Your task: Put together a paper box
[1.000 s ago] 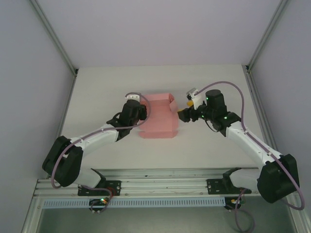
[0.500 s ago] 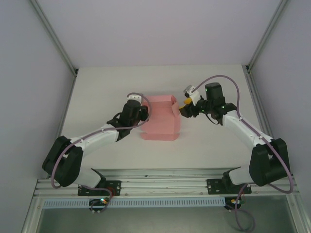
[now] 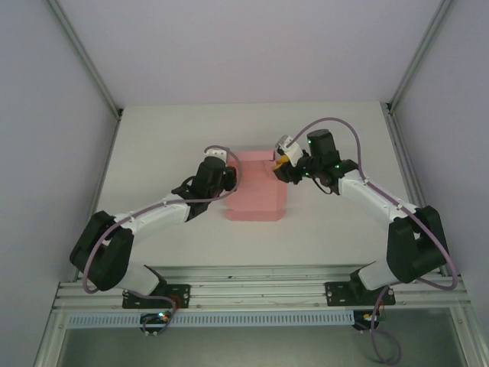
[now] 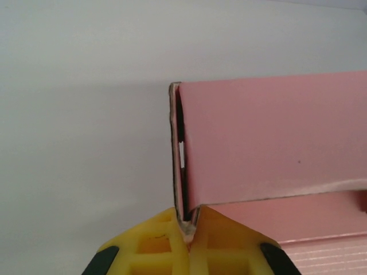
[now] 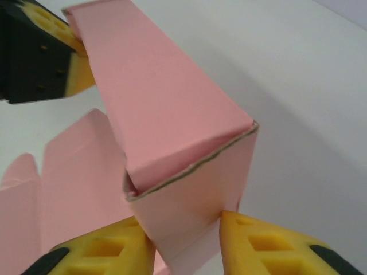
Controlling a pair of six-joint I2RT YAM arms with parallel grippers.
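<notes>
The paper box point(image 3: 254, 191) is held up above mid-table point(image 3: 153, 153), partly folded up, between our 2 arms. Our left gripper point(image 4: 188, 220) is pinched tight on its left edge. Our right gripper point(image 5: 178, 235) straddles the right end wall, 1 pad on each side; we cannot tell if it grips. A hard squeeze could buckle the thin card or pull it out of the left pinch.

Setting: robotics lab test cell. Evidence: plain white table point(image 3: 153, 138) enclosed by pale grey wall panels point(image 3: 46, 115) on aluminium extrusion posts point(image 3: 82, 55). Slotted aluminium base rail point(image 3: 252, 284) at near edge carries paired white-and-black robot arms point(image 3: 153, 218).
</notes>
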